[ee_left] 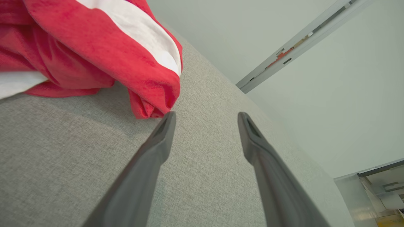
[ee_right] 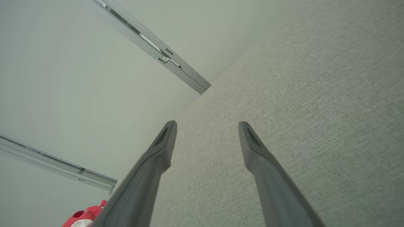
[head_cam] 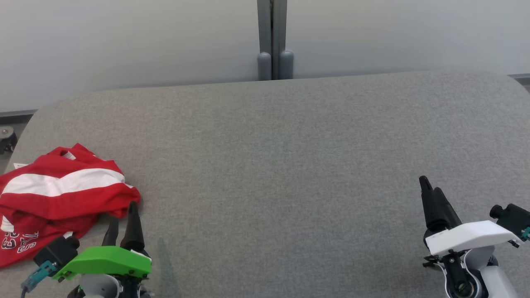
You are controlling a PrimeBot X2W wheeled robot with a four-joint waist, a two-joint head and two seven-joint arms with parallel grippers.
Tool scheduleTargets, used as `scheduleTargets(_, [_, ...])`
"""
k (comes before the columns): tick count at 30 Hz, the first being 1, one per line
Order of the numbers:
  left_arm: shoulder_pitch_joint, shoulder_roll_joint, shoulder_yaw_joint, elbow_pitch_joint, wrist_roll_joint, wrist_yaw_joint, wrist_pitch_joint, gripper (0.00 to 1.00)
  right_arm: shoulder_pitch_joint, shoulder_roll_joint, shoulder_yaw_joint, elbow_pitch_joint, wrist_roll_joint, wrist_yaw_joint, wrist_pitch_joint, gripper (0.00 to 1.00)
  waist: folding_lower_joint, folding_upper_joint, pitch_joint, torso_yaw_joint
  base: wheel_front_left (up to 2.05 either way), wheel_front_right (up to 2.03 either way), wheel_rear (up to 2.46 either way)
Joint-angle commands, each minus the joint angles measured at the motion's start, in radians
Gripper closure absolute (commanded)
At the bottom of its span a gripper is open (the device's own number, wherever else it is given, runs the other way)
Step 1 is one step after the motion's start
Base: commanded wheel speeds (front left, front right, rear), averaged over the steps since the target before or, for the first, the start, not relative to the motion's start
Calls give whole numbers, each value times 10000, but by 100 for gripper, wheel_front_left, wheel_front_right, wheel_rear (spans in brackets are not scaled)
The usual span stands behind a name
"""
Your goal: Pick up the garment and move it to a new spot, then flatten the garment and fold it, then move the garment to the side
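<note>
The garment [head_cam: 58, 194] is a crumpled red piece with a white stripe and white lettering, lying at the near left of the grey table [head_cam: 281, 157]. My left gripper [head_cam: 122, 219] stands open just to the right of its near edge; in the left wrist view the garment [ee_left: 94, 53] bunches just past the left fingertip [ee_left: 169, 118], with nothing between the fingers of the gripper [ee_left: 206, 116]. My right gripper [head_cam: 430, 188] hovers open at the near right, far from the cloth. The right wrist view has this gripper [ee_right: 206, 124] over bare fabric, and a scrap of garment [ee_right: 83, 217] at its bottom left.
Pale wall panels with a grey post [head_cam: 272, 41] rise behind the table's far edge. A small caster wheel [head_cam: 6, 138] sits off the table's left corner. Broad grey table surface stretches between the two grippers.
</note>
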Motion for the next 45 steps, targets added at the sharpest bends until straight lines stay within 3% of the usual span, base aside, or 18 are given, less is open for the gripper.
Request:
scheduleTargets(1, [-219, 78, -60, -21, 330, 43, -122, 0, -160, -58, 29, -90, -406, 2, -128, 0, 0, 0, 3, 4, 0, 0, 0])
scheduleTargets(45, [-100, 209, -1307, -176, 5448, 508, -1331, 0, -30, 145, 276, -65, -5158, 5, -1341, 0, 0, 0, 90, -7, 0, 0, 0])
